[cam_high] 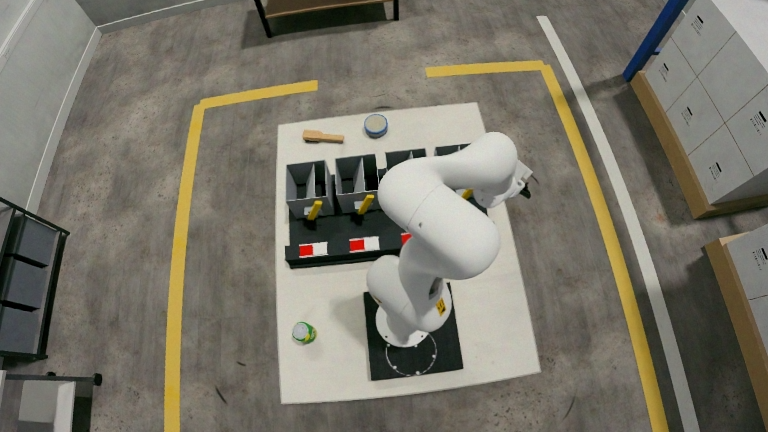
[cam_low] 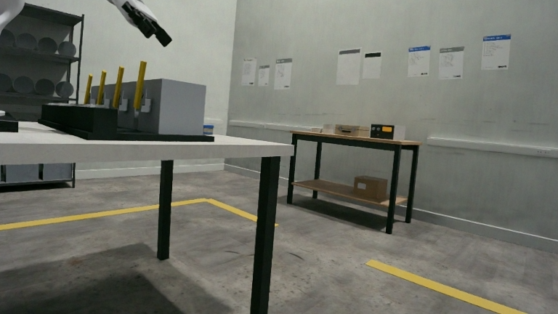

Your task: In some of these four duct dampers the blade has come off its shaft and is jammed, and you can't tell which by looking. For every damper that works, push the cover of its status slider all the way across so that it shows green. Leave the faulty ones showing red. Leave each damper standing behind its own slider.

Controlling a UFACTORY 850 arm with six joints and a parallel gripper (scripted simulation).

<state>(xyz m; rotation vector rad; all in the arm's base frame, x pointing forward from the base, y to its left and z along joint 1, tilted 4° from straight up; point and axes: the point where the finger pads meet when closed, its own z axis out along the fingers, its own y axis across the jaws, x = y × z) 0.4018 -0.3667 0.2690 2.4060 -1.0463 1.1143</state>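
Note:
Four grey duct dampers stand in a row on a black base (cam_high: 339, 235) on the white table. The first damper (cam_high: 308, 186) and the second damper (cam_high: 356, 181) show fully; the arm hides most of the third (cam_high: 404, 156) and fourth (cam_high: 451, 150). Each has an upright yellow lever, such as the first (cam_high: 313, 209), the second (cam_high: 365, 203) and the nearest in the side view (cam_low: 140, 84). The first slider (cam_high: 313, 249) and the second slider (cam_high: 364, 244) show red beside white. My gripper (cam_low: 154, 33) is open and empty, high above the right end of the row.
A wooden tool (cam_high: 322, 136) and a blue-rimmed round tin (cam_high: 375, 125) lie behind the dampers. A green and white can (cam_high: 304, 332) stands at the front left. My arm base (cam_high: 410, 325) stands on a black plate. The table edge (cam_low: 246, 146) is close to the dampers on the right.

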